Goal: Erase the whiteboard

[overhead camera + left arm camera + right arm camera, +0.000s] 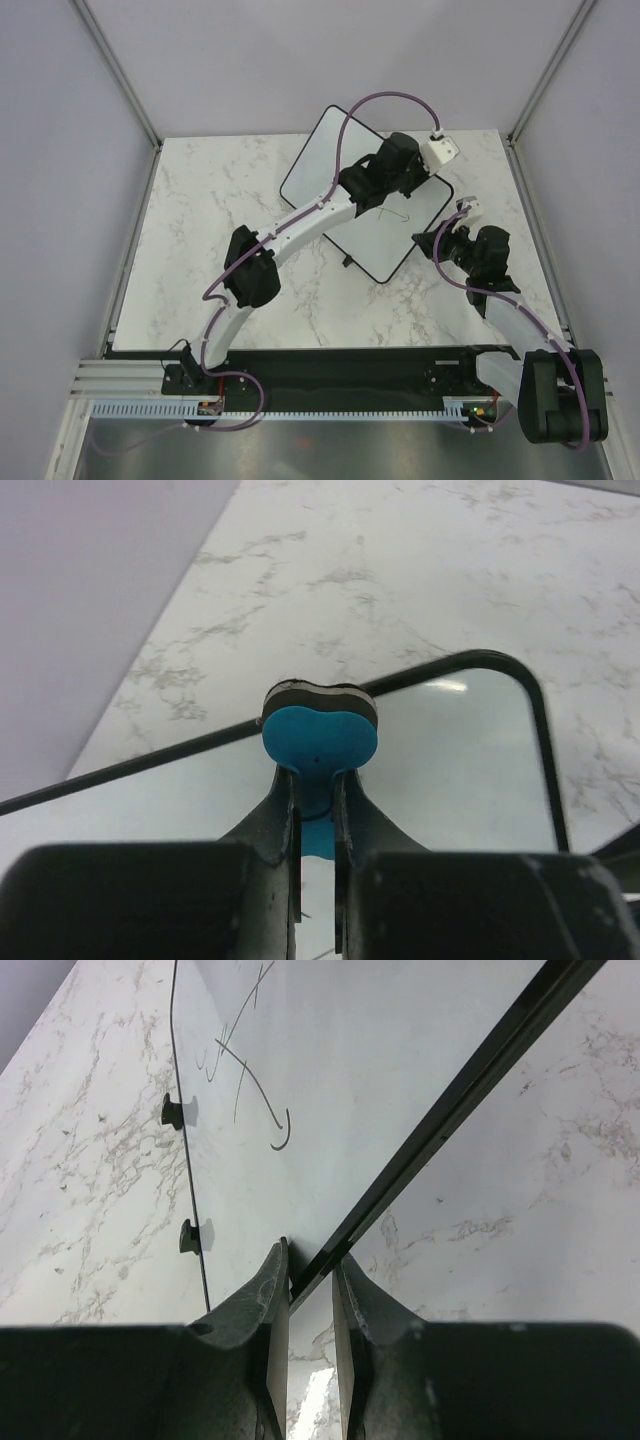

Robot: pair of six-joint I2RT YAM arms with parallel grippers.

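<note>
Marble tabletop (200, 230) lies beneath the whiteboard (325, 150), which is held up tilted and askew. Over the whiteboard, the left gripper (318, 780) is clamped tight on a blue eraser (320, 738). At the whiteboard's right edge, the right gripper (312, 1260) pinches its thin black rim.

No legible text, label or number shows; the whiteboard (400, 1060) bears only unreadable marker scribbles (243, 1065).

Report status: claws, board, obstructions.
Left claw shut on blue eraser at whiteboard edge. Right claw clamps its frame. Scribbles unerased. No obstruction seen.
</note>
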